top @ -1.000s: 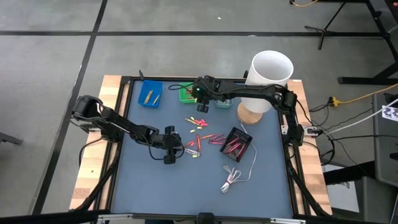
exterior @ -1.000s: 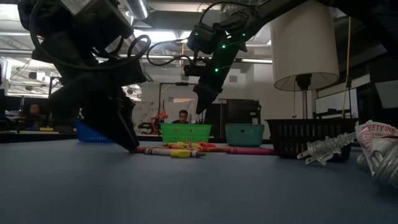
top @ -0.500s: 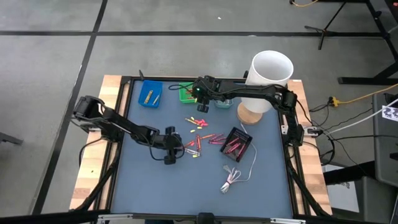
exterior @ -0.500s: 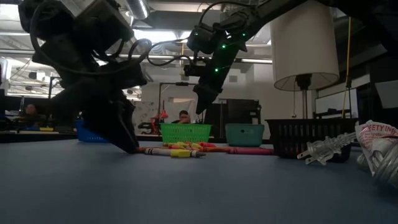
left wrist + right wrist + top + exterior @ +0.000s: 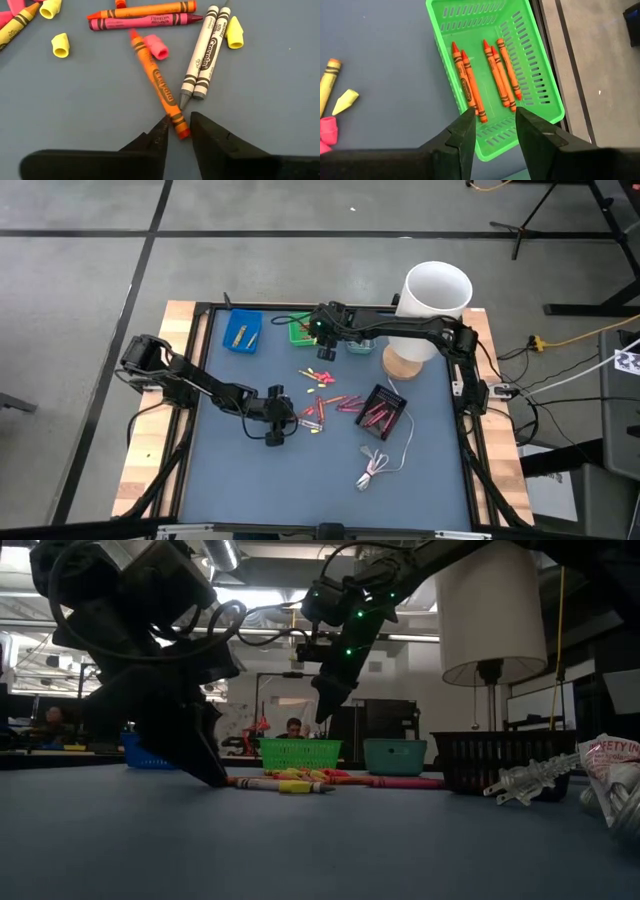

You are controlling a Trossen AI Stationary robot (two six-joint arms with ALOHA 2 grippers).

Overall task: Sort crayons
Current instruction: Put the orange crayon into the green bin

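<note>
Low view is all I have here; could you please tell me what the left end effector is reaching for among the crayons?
Observer: An orange crayon. The left end effector has its fingers on either side of the crayon's blunt end, low over the table.
Operator: Thank you. Is anything lying close against it?
Observer: A pink cap touches its side, and two white crayons lie just beside it, the tip of one close to it.
Operator: And where is the right end effector?
Observer: The right end effector hangs open and empty over the green basket, which holds five orange crayons.
</note>
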